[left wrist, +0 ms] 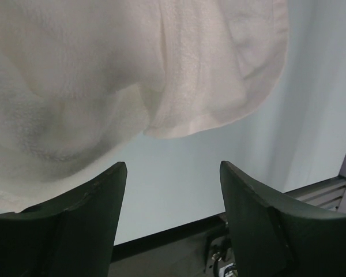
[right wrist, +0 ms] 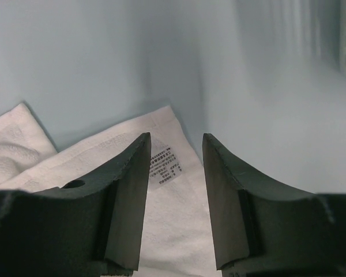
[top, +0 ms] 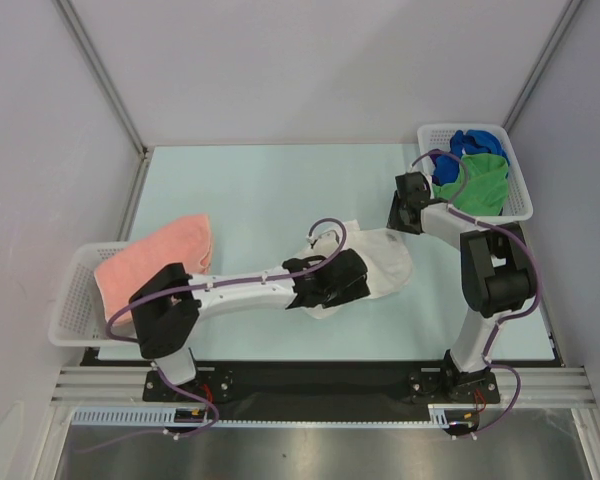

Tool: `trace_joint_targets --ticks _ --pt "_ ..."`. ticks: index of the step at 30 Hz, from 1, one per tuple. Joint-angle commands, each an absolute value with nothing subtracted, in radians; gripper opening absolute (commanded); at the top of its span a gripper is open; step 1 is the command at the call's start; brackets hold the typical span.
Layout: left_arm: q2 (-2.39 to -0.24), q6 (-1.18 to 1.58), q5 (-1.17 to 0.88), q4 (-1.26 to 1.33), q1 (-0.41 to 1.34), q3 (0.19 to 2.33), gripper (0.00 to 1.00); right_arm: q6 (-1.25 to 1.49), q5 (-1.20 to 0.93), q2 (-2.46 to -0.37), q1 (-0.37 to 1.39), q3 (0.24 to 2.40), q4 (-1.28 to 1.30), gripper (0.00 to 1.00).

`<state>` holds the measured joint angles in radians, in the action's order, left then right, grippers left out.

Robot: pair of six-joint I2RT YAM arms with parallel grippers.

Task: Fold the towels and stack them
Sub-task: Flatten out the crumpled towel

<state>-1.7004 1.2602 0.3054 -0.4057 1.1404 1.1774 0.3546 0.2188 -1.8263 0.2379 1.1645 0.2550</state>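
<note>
1. Left end effector [left wrist: 173, 173] is spread, pinching nothing, at the 6 o'clock side of the crumpled white towel [top: 385, 262] mid-tabletop [top: 260, 190].
2. Right end effector [right wrist: 176, 144] is spread above its tag [right wrist: 164, 164].
3. Pink towel [top: 155, 260] sits at 9 o'clock; blue towel [top: 477, 142] and green towel [top: 475, 180] at 2 o'clock.

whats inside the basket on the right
A green towel and a blue towel lie crumpled in the white basket, blue at the far end. They cover its floor, so anything beneath them is hidden; a purple cable crosses its left edge.
</note>
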Motion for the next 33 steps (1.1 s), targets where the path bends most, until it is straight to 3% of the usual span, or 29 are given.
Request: trace_joint_targets --ticks 1,6,27,33 --pt "-1.724 1.388 0.338 -0.426 1.147 1.241 0.71 0.333 0.241 -1.838 0.232 1.213 0.242 0.46" --pt "-1.808 1.419 0.327 -0.485 1.154 1.353 0.68 0.328 0.219 -1.839 0.222 1.223 0.25 0.45" --pt "-1.954 1.572 0.333 -0.502 1.144 1.345 0.69 0.307 0.155 -1.848 0.215 1.175 0.207 0.45" --pt "-1.986 1.552 0.336 -0.477 1.124 1.378 0.65 0.307 0.153 -1.878 0.221 1.187 0.227 0.45"
